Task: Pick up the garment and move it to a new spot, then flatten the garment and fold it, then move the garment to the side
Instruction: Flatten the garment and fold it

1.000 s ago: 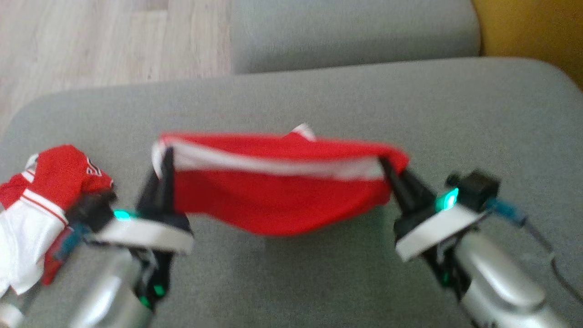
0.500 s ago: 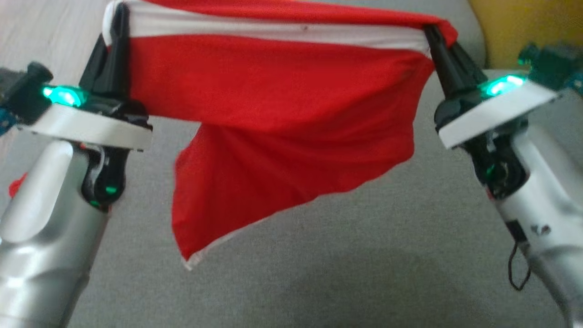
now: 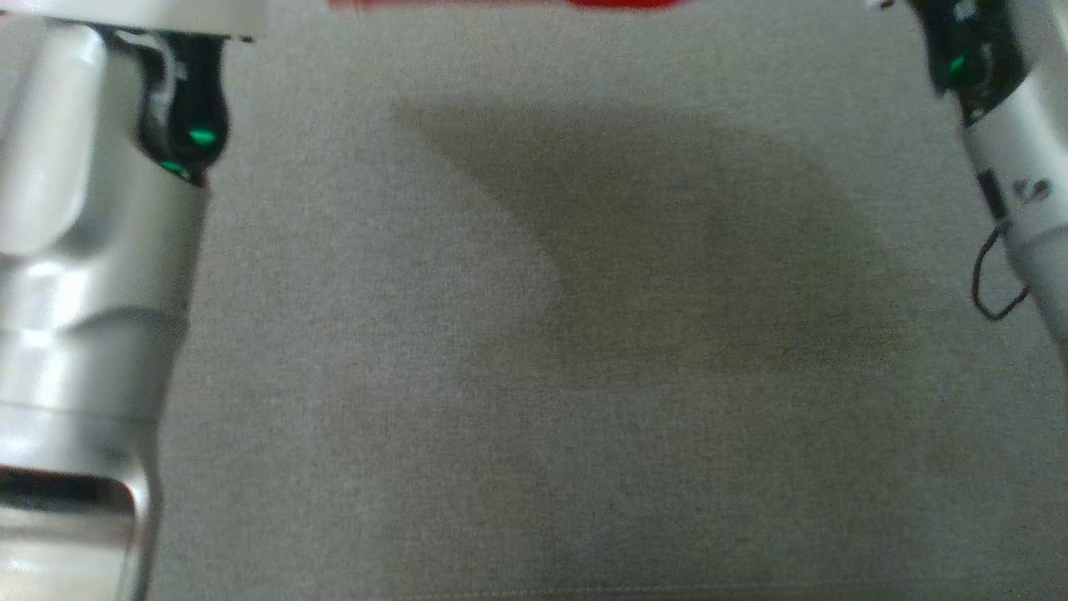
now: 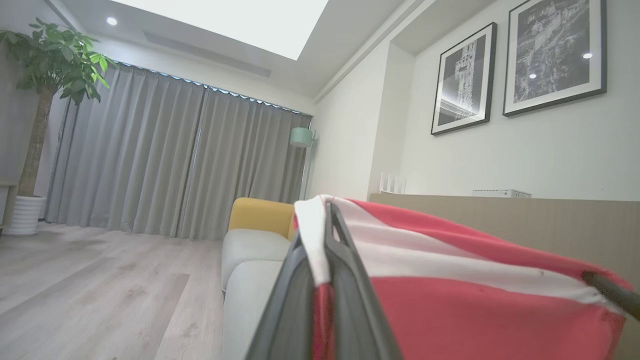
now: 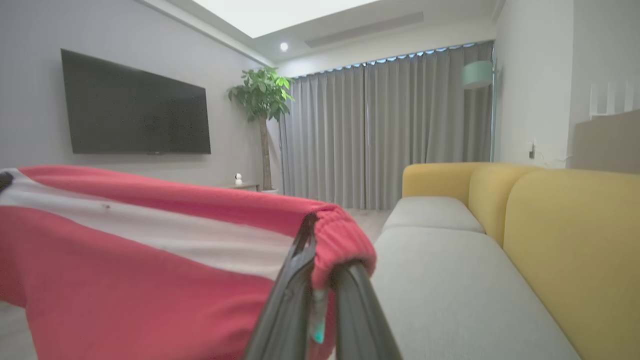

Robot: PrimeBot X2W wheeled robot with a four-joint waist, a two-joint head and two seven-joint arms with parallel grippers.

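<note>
Both arms (image 3: 83,250) aloft, fingers (image 4: 355,300) pinched together.

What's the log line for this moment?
step: lift garment | left gripper: shut on garment | right gripper: shut on garment | garment: stretched between both, above grey cushion

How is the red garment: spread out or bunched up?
Spread out. The red garment hangs stretched between the left gripper and the right gripper, each shut on one end of its white band.
</note>
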